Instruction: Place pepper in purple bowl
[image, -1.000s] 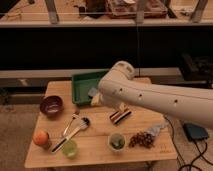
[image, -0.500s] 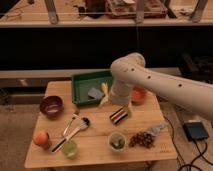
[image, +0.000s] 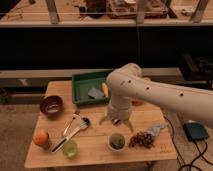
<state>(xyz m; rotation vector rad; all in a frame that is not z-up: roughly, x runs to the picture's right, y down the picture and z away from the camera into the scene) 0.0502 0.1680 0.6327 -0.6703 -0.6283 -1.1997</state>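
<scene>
The arm has swung in over the worktop, and the end effector now hangs well above and short of the small white bowl that holds the pepper. Its fingers look spread and empty. The purple bowl sits well apart at the left, so the grasp is probably next.
</scene>
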